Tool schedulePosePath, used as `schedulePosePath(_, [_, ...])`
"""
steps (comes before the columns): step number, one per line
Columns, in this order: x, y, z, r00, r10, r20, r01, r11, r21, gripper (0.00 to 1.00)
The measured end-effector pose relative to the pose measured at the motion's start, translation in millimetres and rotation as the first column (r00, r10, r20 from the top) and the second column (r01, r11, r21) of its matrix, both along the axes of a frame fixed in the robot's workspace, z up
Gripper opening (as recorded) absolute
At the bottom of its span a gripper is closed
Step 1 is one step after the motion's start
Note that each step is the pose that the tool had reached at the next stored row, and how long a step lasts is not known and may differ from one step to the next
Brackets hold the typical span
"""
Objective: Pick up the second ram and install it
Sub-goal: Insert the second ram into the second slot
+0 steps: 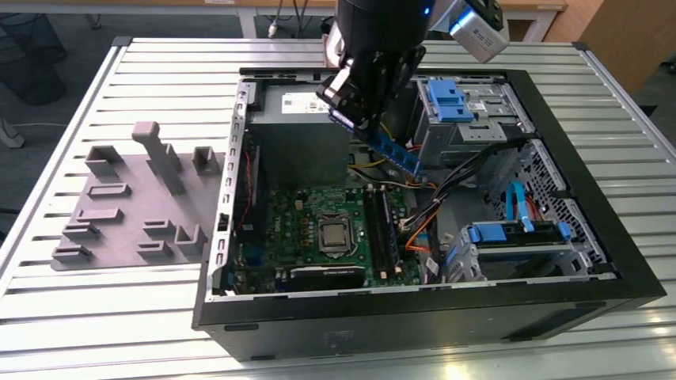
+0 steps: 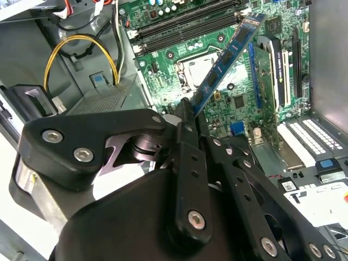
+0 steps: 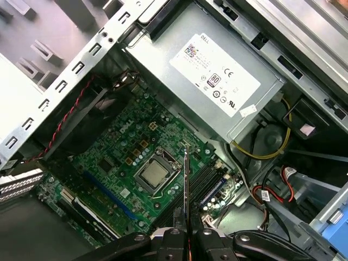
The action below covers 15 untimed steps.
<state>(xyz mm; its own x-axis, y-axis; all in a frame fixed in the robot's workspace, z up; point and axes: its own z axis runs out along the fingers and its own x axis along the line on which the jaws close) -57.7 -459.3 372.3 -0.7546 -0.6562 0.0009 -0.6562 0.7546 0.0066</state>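
Blue-green ram sits clamped edge-on in the hand, tilted above the board — held so, it could jam against its slot.

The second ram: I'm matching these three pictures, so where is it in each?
Exterior view: the second ram slants from the hand over the open case.
Second wrist view: it runs up from the hand above the motherboard.
First wrist view: edge-on.
Shared landmark: the processor socket.
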Motion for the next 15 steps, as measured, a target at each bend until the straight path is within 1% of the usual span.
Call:
schedulePosePath(2, [0.0, 0.0, -0.1, 0.9999, -0.011, 0.0000, 0.011, 0.9999, 0.0000, 0.14])
schedulePosePath(4, [0.0, 0.0, -0.3, 0.9989, -0.046, 0.0000, 0.046, 0.9989, 0.0001, 0.14])
schedulePosePath(7, [0.0, 0.0, -0.7, 0.9950, -0.100, 0.0000, 0.100, 0.9950, 0.0000, 0.14])
schedulePosePath(9, [0.0, 0.0, -1.0, 0.9905, -0.137, 0.0000, 0.137, 0.9905, 0.0000, 0.14])
schedulePosePath(11, [0.0, 0.0, -1.3, 0.9849, -0.173, 0.0000, 0.173, 0.9849, 0.0000, 0.14])
schedulePosePath(13, [0.0, 0.0, -1.6, 0.9781, -0.208, 0.0000, 0.208, 0.9781, 0.0000, 0.14])
schedulePosePath(15, [0.0, 0.0, -1.8, 0.9697, -0.244, 0.0000, 0.244, 0.9697, 0.0000, 0.14])
